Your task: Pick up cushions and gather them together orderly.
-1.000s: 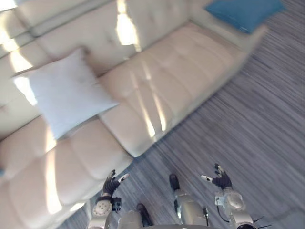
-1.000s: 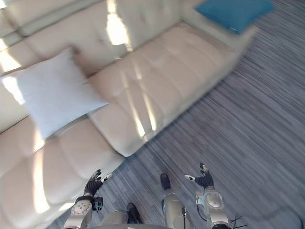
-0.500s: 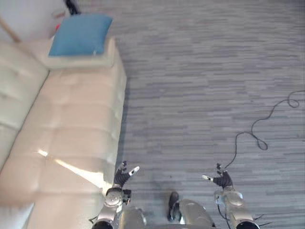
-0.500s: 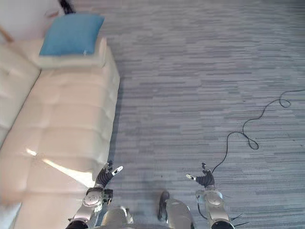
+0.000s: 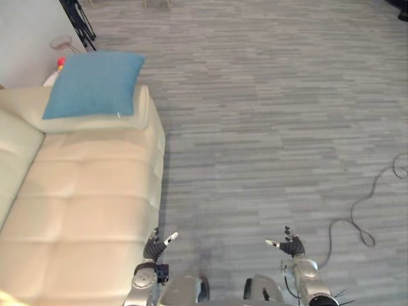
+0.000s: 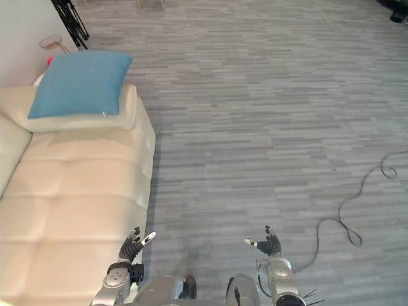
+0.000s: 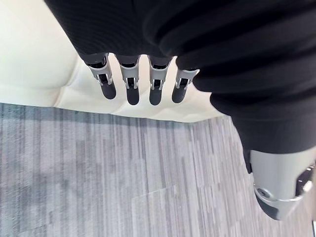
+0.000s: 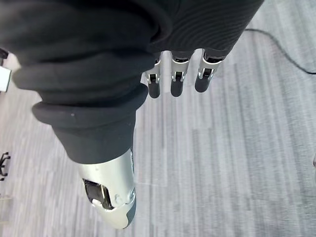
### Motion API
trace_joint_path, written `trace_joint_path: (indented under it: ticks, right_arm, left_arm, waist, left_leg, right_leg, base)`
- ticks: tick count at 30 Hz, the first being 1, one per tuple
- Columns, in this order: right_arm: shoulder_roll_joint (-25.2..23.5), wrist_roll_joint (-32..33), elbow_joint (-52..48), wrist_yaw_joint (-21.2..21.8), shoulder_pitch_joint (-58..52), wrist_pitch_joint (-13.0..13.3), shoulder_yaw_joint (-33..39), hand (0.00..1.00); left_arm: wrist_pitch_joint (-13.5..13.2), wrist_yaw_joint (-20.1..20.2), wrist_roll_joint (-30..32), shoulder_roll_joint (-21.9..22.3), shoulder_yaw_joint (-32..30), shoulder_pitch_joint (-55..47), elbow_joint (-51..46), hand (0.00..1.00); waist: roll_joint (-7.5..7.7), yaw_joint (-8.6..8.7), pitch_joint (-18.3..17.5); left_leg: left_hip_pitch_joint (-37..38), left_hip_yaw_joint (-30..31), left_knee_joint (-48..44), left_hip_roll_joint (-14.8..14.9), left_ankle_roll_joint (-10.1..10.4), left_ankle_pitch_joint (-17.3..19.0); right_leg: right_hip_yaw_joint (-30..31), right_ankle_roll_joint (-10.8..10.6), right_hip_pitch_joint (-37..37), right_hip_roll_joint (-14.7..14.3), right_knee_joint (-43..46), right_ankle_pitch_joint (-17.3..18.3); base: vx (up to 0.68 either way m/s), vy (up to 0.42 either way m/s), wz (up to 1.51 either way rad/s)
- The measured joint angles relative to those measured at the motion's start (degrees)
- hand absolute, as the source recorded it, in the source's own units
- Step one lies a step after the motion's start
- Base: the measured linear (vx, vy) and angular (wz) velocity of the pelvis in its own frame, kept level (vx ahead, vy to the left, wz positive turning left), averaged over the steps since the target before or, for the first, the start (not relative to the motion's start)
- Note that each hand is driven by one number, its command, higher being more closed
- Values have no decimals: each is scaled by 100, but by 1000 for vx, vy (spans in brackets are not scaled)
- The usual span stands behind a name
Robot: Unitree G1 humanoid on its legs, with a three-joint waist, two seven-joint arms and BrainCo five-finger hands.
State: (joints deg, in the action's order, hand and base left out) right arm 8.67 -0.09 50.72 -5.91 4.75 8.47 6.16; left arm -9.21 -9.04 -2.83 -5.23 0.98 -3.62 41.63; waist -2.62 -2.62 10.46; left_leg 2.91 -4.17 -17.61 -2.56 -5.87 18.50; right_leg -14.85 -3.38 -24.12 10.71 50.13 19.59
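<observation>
my view has swung along the sofa (image 5: 89, 210) to its end, where the blue cushion (image 5: 94, 83) lies at the far left. my left robot hand (image 5: 155, 247) and right robot hand (image 5: 291, 245) hang low near me, fingers straight and empty, so i judge this cushion is next to fetch.

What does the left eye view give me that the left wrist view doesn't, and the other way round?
Left eye view adds the blue cushion lying on the sofa's far end, and the right hand, open above the carpet. Left wrist view adds a close look at the fingers of the left hand: straight, holding nothing. Both share the left hand, the sofa's front edge and the carpet.
</observation>
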Motion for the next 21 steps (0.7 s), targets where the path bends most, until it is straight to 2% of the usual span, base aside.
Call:
trace_joint_path:
  ticks: [1, 2, 3, 4, 5, 6, 7, 8, 9, 10, 11, 12, 13, 14, 15, 16, 17, 18, 19, 20, 21]
  right_arm:
    - [132, 2, -8, 5, 37, -2, 4, 0]
    - [184, 2, -14, 5, 24, -5, 9, 0]
    - [211, 2, -39, 4, -29, -9, 33, 0]
    - [192, 3, -47, -5, -143, -8, 77, 0]
    - [175, 4, -50, -3, -359, -14, 77, 0]
    - [219, 4, -30, 2, -397, -30, 77, 0]
    - [287, 9, -63, 0, -391, -35, 82, 0]
    - [290, 17, -74, 17, -320, -37, 44, 0]
    - [268, 25, -75, 14, -272, -36, 20, 0]
    - [233, 64, -78, 5, -254, -31, 9, 0]
    - [176, 188, -88, -8, -239, -14, 10, 0]
    - [142, 234, -156, -6, -241, 2, 9, 0]
    - [144, 238, -175, -7, -244, 16, 10, 0]
    - [132, 243, -215, -8, -163, 17, 61, 0]
    - [142, 242, -217, -11, -93, 26, 139, 0]
    - [153, 237, -206, -14, -32, 21, 224, 0]
    - [262, 236, -214, -30, -7, 25, 229, 0]
    - [211, 232, -125, -53, -35, -6, 208, 0]
    - [175, 228, -120, -40, -47, -2, 177, 0]
    - [127, 221, -81, -27, -14, 6, 168, 0]
    - [98, 211, -36, -23, -22, 6, 177, 0]
  left_arm:
    - [0, -1, -2, 50, -7, 106, 23, 0]
    - [-5, -3, -1, 60, -10, 157, 38, 0]
    - [-9, -4, 0, 53, -17, 210, 78, 0]
    - [-12, -17, 9, 31, -64, 215, 125, 0]
    - [-15, -26, 11, -24, -62, 178, 207, 0]
    - [-7, -39, 13, 91, -58, 245, 331, 0]
    - [-8, -43, 16, 183, -61, 242, 363, 0]
    - [-10, -40, 13, 248, -97, 261, 389, 0]
    - [-11, -31, 13, 277, -122, 271, 394, 0]
    - [-10, 0, 13, 287, -133, 273, 396, 0]
    - [-11, 21, 13, 286, -136, 240, 390, 0]
    - [-15, 25, 12, 278, -135, 207, 383, 0]
    - [-21, 24, 7, 267, -142, 200, 369, 0]
    - [-21, 23, 5, 271, -173, 166, 316, 0]
    - [-22, 22, 6, 274, -174, 145, 270, 0]
    - [-21, 22, 6, 288, -174, 131, 261, 0]
    - [-19, 22, 6, 349, -167, 25, 263, 0]
    - [-12, 19, 7, 338, -183, -7, 311, 0]
    - [-21, 18, 7, 350, -190, -23, 293, 0]
    - [-14, 20, 2, 330, -417, -52, 285, 0]
    - [-15, 17, -5, 338, -499, -163, 289, 0]
  waist:
    - [-203, 70, 89]
    - [-243, 106, 104]
    - [-227, 178, 96]
    - [-123, 191, 65]
    - [51, 262, -31]
    - [-151, 275, -22]
    - [-292, 345, -58]
    - [-288, 278, -30]
    - [-312, 259, 14]
    - [-287, 196, 81]
    - [-198, 117, 150]
    - [-94, 23, 187]
    - [-56, -5, 170]
    - [-26, -99, 187]
    - [-26, -152, 195]
    - [-95, -149, 200]
    - [-323, -144, 163]
    - [-269, -168, 195]
    - [-187, -169, 165]
    - [-92, -186, 140]
    - [-19, -250, 137]
  left_leg:
    - [350, 35, 212, 167, 72, 13]
    - [457, 60, 228, 220, 198, 15]
    - [613, 138, 227, 249, 394, 35]
    - [842, 287, 116, 272, 632, 151]
    - [997, 460, -296, 272, 889, 306]
    - [954, 487, -634, 433, 920, 315]
    - [498, 418, -1614, 695, 1300, -153]
    - [-136, 149, -2799, 953, 1350, -1122]
    - [-400, -62, -3364, 1162, 1326, -1090]
    - [-711, -405, -4048, 1435, 1041, -899]
    - [-1009, -684, -4437, 1555, 873, -712]
    - [-1319, -879, -4327, 1507, 787, -554]
    - [-1500, -940, -4122, 1420, 728, -512]
    - [-1897, -1014, -3464, 1289, 742, -392]
    - [-2165, -1009, -2726, 1159, 761, -399]
    - [-2290, -986, -1853, 1049, 884, -489]
    - [-2316, -1024, -452, 1041, 1045, -1165]
    - [-2093, -1131, -396, 894, 399, -1504]
    - [-2058, -1145, -322, 788, 418, -1446]
    - [-2097, -1004, -676, 650, 123, -976]
    - [-1920, -1000, -877, 593, 79, -629]
  right_leg:
    - [166, 126, -232, -302, -950, -163]
    - [323, 102, -338, -423, -1465, -371]
    - [588, 58, -410, -595, -2246, -848]
    - [885, 121, -415, -699, -3065, -1599]
    - [1009, 280, -401, -625, -3016, -2711]
    - [839, 311, -431, -710, -2606, -2369]
    - [576, 474, -313, -760, -2420, -2018]
    - [543, 506, 2, -809, -2625, -1823]
    - [523, 524, 274, -891, -2844, -1807]
    - [524, 535, 753, -969, -3200, -1800]
    - [534, 542, 1377, -959, -3619, -1796]
    - [547, 543, 1919, -879, -4023, -1767]
    - [555, 497, 2123, -807, -4189, -1731]
    - [542, 456, 2389, -731, -4432, -1691]
    - [532, 304, 2534, -653, -4532, -1588]
    - [494, 164, 2667, -605, -4563, -1466]
    - [386, -3, 2900, -685, -4567, -1249]
    - [403, -118, 3159, -581, -4557, -1089]
    - [385, -115, 3178, -494, -4554, -1092]
    - [417, -216, 3094, -354, -4049, -1033]
    - [545, -521, 2846, -182, -2970, -842]
  base:
    - [771, -10, 43]
    - [650, -28, 52]
    - [714, -114, 65]
    - [942, -214, 96]
    - [952, -230, 79]
    - [644, -160, 70]
    - [574, -120, 34]
    - [717, -154, 29]
    - [703, -160, 10]
    - [665, -133, 8]
    - [748, -83, 13]
    - [618, -53, 13]
    - [671, 13, 7]
    - [392, 49, -4]
    - [491, 78, -3]
    - [490, 170, 6]
    - [634, 226, 21]
    - [638, 239, 31]
    - [731, 273, 51]
    - [672, 277, 48]
    - [660, 276, 36]
